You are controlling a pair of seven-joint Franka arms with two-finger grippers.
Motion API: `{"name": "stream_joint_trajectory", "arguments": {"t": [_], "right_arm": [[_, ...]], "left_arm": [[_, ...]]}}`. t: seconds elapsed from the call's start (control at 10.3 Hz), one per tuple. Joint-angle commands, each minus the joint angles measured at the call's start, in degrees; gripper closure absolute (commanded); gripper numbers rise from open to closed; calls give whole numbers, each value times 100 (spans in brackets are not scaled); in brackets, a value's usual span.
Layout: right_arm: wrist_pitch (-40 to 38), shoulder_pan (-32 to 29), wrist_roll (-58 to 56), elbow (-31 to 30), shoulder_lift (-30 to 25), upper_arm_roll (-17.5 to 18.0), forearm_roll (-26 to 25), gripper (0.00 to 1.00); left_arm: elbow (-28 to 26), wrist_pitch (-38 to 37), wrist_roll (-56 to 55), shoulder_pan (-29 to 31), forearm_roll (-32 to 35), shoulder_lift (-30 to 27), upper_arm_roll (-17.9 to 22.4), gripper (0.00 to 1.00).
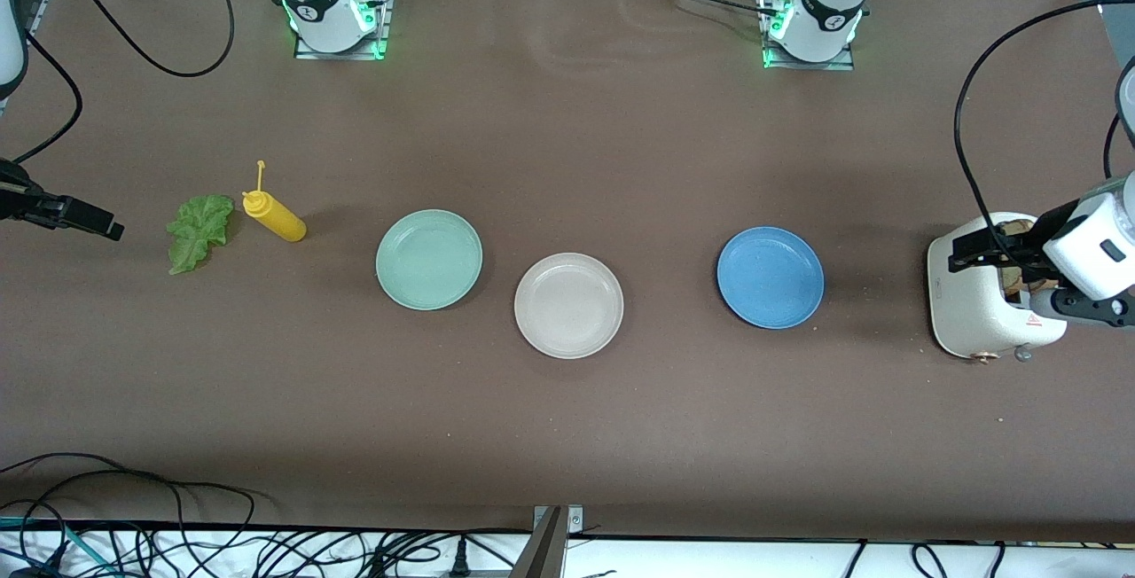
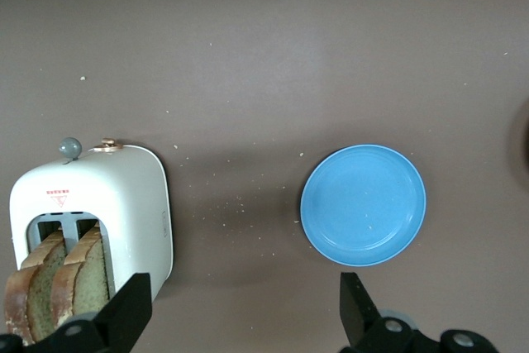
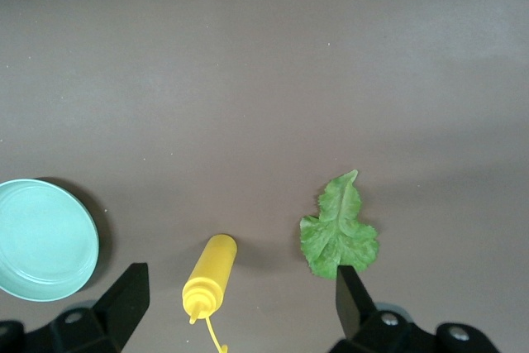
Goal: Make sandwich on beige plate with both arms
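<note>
I see the round cream-beige plate (image 1: 568,305) bare at centre frame on the brown bench (image 1: 567,436), between a round mint-green plate (image 1: 429,259) and a round blue plate (image 1: 770,277). At centre left lie the ruffled green lettuce leaf (image 1: 199,231) and a yellow squeeze bottle (image 1: 275,216). My right gripper (image 1: 89,220) hangs at the frame's left edge, fingers apart. My left gripper (image 1: 975,250), fingers apart, hovers over the white toaster (image 1: 980,308) holding two tan-brown bread slices (image 2: 58,287).
</note>
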Motion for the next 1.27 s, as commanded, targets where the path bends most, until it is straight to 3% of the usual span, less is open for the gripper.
{"name": "stream_joint_trajectory", "arguments": {"t": [0.0,0.29,0.68,1.17], "right_arm": [[-92,-41,-52,66,-10,23,41,0],[-83,-41,-52,66,-10,23,41,0],[-92,-49,-52,49,-1,23,41,0],[-92,-84,-52,49,-1,23,41,0]], "left_arm": [[20,20,286,243,146,49,-4,0],[-128,204,937,569,146,216,-4,0],[-1120,1204,1639,982,146,67,-4,0],[-2429,1890,1852,1247,146,-608,-4,0]]}}
